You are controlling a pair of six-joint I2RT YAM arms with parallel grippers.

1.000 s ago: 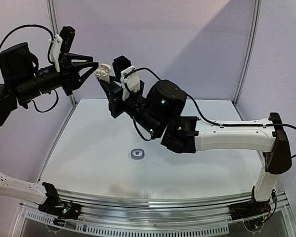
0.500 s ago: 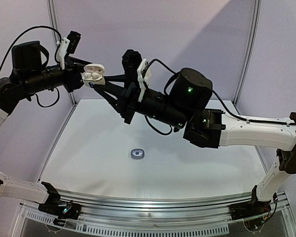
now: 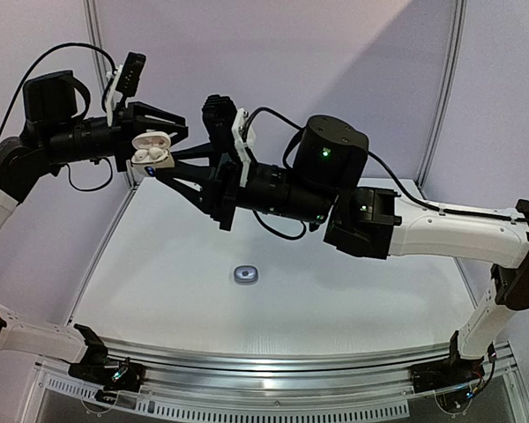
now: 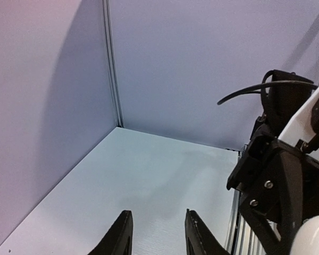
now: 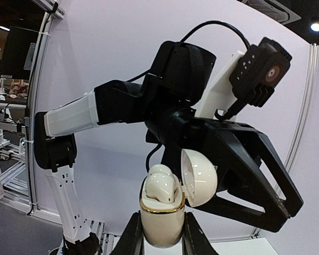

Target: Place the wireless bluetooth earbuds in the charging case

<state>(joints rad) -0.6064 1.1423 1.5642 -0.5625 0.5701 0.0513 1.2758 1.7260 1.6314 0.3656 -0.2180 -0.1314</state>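
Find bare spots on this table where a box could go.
Bare: the table right of the small grey object, left of it, and the strip between it and the front rail. Crowded: above the back left, where the left arm and right arm meet at the open white case.

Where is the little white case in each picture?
Top external: the white case is upper left, in the air.
Left wrist: perhaps the white blur, bottom right corner.
Right wrist: bottom centre, lid open.
Shared landmark: the right gripper holding it.
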